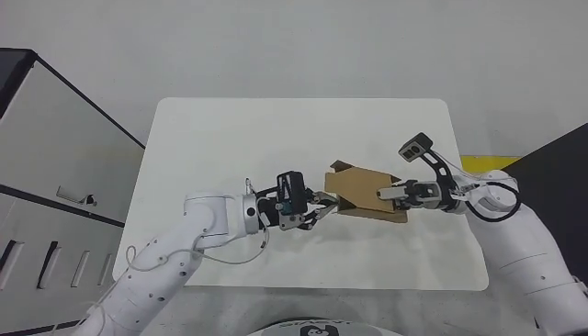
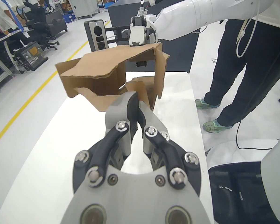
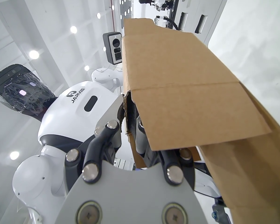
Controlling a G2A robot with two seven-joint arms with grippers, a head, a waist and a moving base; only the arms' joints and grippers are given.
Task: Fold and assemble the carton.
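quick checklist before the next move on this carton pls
1. Left gripper has a hold: ok, shut on a lower flap of the carton.
2. Right gripper has a hold: ok, shut on the carton's edge at the other end.
3. Carton squared up: not ok, its panels sit skewed and half collapsed.
4. End flaps folded in: not ok, they stick out open.
5. Carton lifted off the table: cannot tell.
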